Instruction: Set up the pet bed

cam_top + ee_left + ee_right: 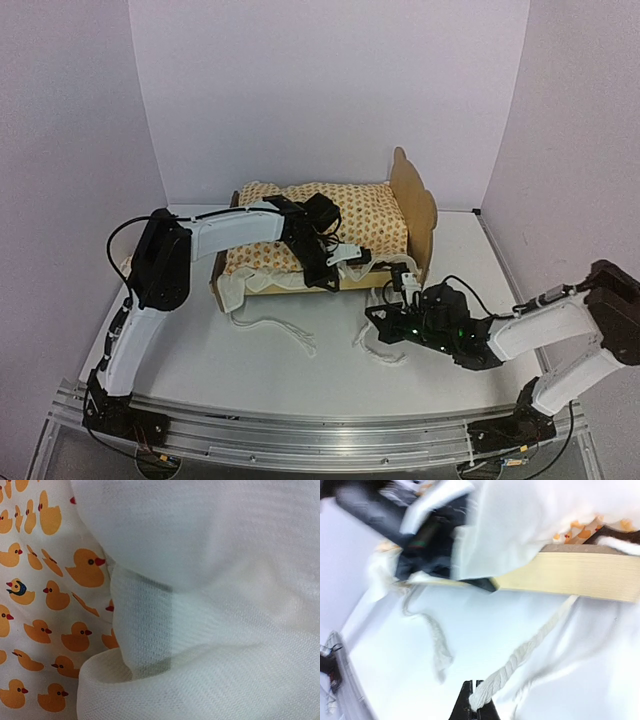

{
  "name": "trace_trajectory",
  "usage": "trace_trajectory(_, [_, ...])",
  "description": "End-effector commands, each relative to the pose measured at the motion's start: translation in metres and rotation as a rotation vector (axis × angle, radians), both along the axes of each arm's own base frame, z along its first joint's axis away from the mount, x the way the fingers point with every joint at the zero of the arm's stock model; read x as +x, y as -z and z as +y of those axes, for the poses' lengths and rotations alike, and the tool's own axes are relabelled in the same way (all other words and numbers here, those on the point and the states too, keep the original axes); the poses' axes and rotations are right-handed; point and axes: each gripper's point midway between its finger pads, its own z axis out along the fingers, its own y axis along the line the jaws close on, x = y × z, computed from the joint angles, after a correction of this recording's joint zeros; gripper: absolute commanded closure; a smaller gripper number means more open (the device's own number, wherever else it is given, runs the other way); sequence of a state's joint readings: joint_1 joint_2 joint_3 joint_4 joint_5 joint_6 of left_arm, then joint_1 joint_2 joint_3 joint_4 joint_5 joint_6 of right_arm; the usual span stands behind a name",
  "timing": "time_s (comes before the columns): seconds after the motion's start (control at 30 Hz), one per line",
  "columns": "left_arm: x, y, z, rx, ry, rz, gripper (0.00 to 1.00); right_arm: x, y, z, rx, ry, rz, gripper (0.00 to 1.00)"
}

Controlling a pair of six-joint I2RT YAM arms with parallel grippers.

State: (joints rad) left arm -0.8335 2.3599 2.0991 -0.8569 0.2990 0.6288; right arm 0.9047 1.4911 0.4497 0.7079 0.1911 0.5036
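Top view, pet bed: The plywood pet bed (415, 205) stands at the middle back of the table (300, 385), with its scalloped headboard to my right.
Top view, cushion: A duck-print cushion (340, 215) lies across the frame, and its white cloth spills over the near rail.
Top view, left gripper: I have my left gripper (345, 262) at the near rail, clenched on a fold of the cushion's white cloth.
Top view, right gripper: My right gripper (378, 322) sits low over the table, just in front of the bed's headboard end.
Top view, loose tie: A loose tie (280, 325) trails on the table in front of the footboard end.
Left wrist view, cushion: Orange ducks (50, 605) fill the left and white cloth covers the rest. A grey shape shows through the weave, but I cannot tell what it is.
Right wrist view, right gripper: The fingers (472, 702) are pinched together on the end of a twisted white tie (520, 655).
Right wrist view, tie: It runs up from the grip towards the bed's side rail.
Right wrist view, pet bed: The pale plywood rail (580, 572) crosses the upper right, with cushion cloth draped over it.
Right wrist view, left gripper: It shows dark and blurred at upper left (427, 535), against the rail, with white cloth bunched at it.
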Motion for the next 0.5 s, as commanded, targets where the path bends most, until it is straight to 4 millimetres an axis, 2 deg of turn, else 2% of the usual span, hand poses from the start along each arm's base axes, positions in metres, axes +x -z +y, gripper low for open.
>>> trace_trajectory(0.0, [0.067,-0.124,-0.001,-0.253,0.000,-0.386,1.00,-0.055,0.037,-0.030,-0.180,-0.108,0.265,1.00])
trace_trajectory(0.13, [0.076,-0.110,0.013,-0.220,0.014,-0.412,1.00,-0.071,0.017,-0.030,-0.179,-0.183,0.272,1.00])
trace_trajectory(0.27, [0.075,-0.092,0.018,-0.182,0.024,-0.403,1.00,-0.080,0.014,-0.011,-0.199,-0.287,0.341,1.00])
trace_trajectory(0.37, [0.065,-0.090,0.018,-0.182,0.069,-0.373,0.99,-0.092,0.010,0.009,-0.180,-0.390,0.405,1.00])
trace_trajectory(0.4, [0.060,-0.094,0.017,-0.195,0.080,-0.361,0.91,-0.094,0.008,0.015,-0.170,-0.414,0.413,1.00])
trace_trajectory(0.43, [0.057,-0.100,0.016,-0.214,0.088,-0.352,0.79,-0.094,0.003,0.020,-0.157,-0.433,0.416,1.00])
trace_trajectory(0.47, [0.052,-0.105,0.015,-0.230,0.101,-0.344,0.71,-0.093,0.000,0.024,-0.151,-0.441,0.415,1.00])
